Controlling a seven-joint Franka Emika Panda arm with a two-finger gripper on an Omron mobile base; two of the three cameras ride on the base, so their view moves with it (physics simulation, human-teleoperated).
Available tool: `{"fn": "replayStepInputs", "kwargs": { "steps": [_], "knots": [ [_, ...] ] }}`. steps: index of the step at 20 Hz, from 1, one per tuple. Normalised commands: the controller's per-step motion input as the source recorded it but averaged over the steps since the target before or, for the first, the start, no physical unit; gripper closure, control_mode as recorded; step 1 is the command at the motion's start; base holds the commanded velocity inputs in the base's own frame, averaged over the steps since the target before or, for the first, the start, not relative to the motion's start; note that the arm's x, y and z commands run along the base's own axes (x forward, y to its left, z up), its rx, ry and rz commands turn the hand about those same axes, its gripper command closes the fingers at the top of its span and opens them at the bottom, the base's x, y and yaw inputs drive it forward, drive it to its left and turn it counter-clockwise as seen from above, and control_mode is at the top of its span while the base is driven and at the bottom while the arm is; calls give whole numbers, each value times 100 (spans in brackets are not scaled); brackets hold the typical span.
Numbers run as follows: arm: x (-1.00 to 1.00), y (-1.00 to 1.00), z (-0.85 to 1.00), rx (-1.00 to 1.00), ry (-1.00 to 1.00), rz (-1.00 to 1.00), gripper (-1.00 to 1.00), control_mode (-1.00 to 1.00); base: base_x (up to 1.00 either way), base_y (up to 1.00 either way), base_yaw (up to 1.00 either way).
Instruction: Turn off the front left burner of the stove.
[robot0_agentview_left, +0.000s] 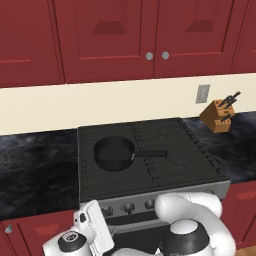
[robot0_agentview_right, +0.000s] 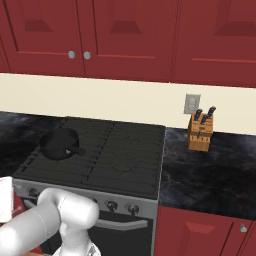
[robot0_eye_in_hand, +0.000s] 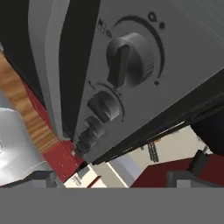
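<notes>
The stove (robot0_agentview_left: 150, 192) has a black grated cooktop and a silver-grey front panel with a row of round knobs (robot0_agentview_left: 129, 207). A black pan (robot0_agentview_left: 115, 152) sits on the left grates, its handle pointing right. The front left burner ring cannot be made out under the bars (robot0_agentview_left: 107, 181), and no flame shows. My gripper (robot0_eye_in_hand: 116, 180) is low in front of the panel's left end, open, with nothing between its tips. In the hand view the nearest knob (robot0_eye_in_hand: 129, 59) looms large just ahead of the gripper. More knobs (robot0_eye_in_hand: 105, 105) trail away along the panel (robot0_eye_in_hand: 183, 57).
A wooden knife block (robot0_agentview_left: 218, 115) stands on the dark counter (robot0_agentview_left: 35, 160) right of the stove. Red cabinets hang above and flank the oven below. The oven's bar handle (robot0_agentview_right: 120, 223) runs under the knobs. My white arm (robot0_agentview_left: 192, 225) bends in front of the oven door.
</notes>
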Motion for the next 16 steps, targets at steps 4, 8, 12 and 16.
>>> {"fn": "replayStepInputs", "kwargs": {
  "steps": [4,8,12,16],
  "knots": [
    [12,27,-13,-8,0,23,-100,-100,0,0,0],
    [14,13,-36,-8,0,22,-100,-100,0,0,0],
    [23,1,-23,-3,-1,21,-100,-100,0,0,0],
    [21,0,-4,0,0,19,-100,-100,0,0,0]
  ]
}}
